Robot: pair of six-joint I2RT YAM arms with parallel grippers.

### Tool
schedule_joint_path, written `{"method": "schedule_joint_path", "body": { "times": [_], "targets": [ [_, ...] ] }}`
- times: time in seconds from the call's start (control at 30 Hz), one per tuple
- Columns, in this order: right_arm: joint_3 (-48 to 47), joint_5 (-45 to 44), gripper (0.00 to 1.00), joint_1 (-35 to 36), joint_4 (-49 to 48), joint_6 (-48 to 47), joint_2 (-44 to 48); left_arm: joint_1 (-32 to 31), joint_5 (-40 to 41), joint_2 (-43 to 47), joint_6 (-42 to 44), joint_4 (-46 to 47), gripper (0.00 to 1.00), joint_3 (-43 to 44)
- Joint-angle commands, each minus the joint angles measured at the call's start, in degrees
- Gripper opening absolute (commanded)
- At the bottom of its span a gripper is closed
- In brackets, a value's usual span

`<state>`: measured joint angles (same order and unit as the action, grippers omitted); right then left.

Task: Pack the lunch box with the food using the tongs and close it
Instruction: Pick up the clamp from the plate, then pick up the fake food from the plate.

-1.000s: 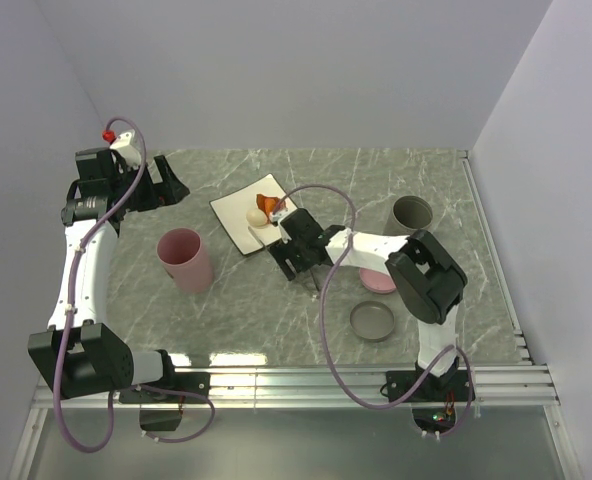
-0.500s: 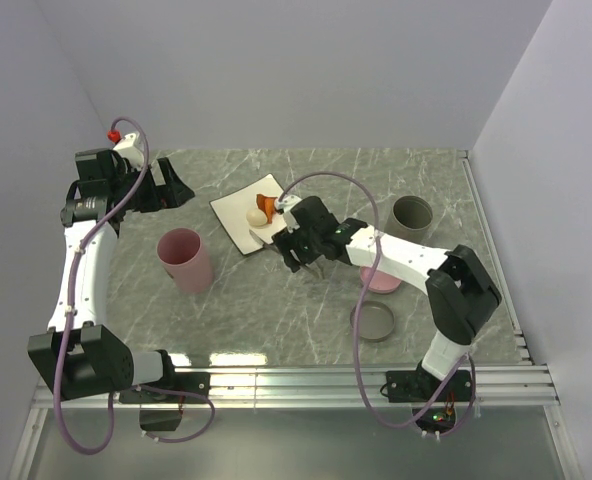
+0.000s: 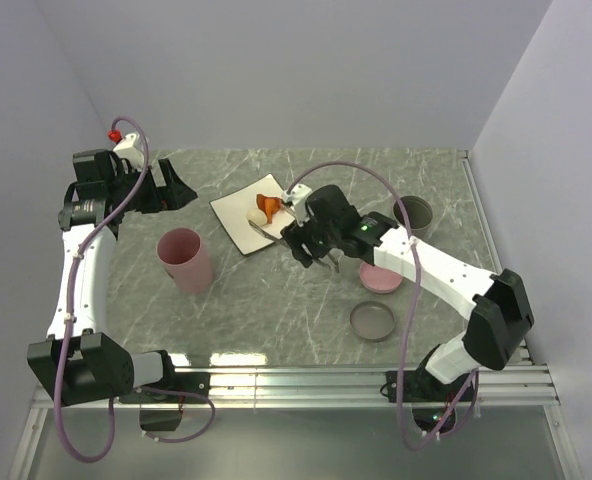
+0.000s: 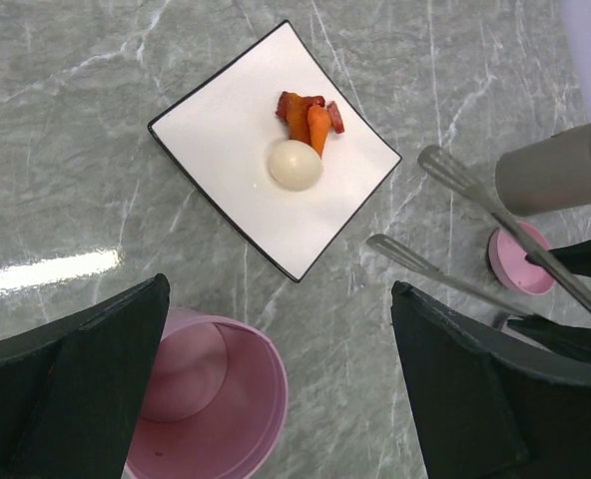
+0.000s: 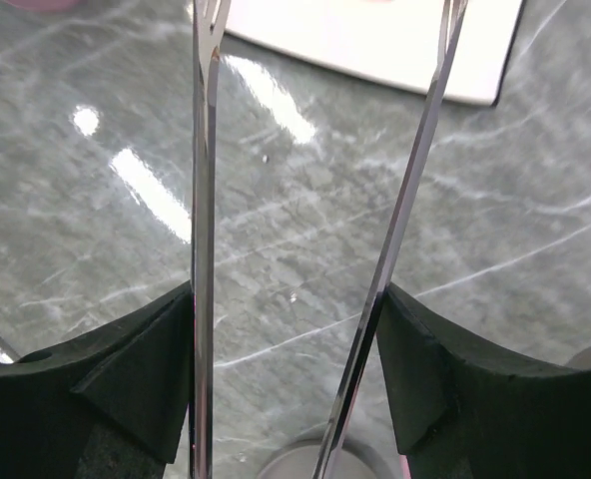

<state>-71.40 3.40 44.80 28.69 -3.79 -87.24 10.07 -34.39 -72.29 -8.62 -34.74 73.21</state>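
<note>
The white square plate (image 3: 244, 220) (image 4: 226, 130) lies at the table's middle back. On it is the food: a white ball (image 4: 295, 165) touching orange-brown pieces (image 3: 268, 206) (image 4: 310, 118). My right gripper (image 3: 311, 250) (image 5: 288, 294) is closing on the silver tongs (image 4: 475, 190) (image 5: 204, 200), one finger pressing each arm. The tong tips (image 3: 261, 229) hang in the air above the plate, apart from the food. The lunch box, a tall pink tub (image 3: 184, 260) (image 4: 211, 399), stands open to the left. High above it, my left gripper (image 3: 171, 185) (image 4: 279, 289) is open and holds nothing.
A grey tub (image 3: 413, 214) (image 4: 555, 170) stands at the back right. A low pink round piece (image 3: 379, 278) (image 4: 520, 259) lies right of my right gripper. A grey round lid (image 3: 373, 321) lies nearer the front. Walls close off the back and both sides.
My right arm has stretched out and carried the tongs a little right and back and well up, so their tips now hang above the plate. Its fingers have squeezed the tongs slightly narrower. The left arm stayed put.
</note>
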Motion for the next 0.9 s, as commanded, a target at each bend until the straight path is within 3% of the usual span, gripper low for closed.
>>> {"method": "schedule_joint_path", "body": {
  "times": [0.0, 0.3, 0.57, 0.87],
  "targets": [
    [-4.4, 1.6, 0.73, -0.1, 0.2, -5.2, 3.0, 0.0, -2.5, 2.2, 1.0, 1.2, 0.99, 2.3],
    [-12.8, 5.4, 0.63, -0.1, 0.5, -11.3, -3.8, 0.1, -4.6, 2.6, 0.8, 2.3, 0.99, 2.7],
    [-19.6, 7.1, 0.62, -1.0, 2.3, -9.8, -15.0, 0.0, -4.7, 2.2, 0.7, 2.2, 0.99, 2.8],
    [-22.4, 7.7, 0.58, -2.8, 2.2, -8.8, -21.6, 0.0, -5.1, 2.7, 1.0, 2.7, 0.99, 2.4]
  ]
}}
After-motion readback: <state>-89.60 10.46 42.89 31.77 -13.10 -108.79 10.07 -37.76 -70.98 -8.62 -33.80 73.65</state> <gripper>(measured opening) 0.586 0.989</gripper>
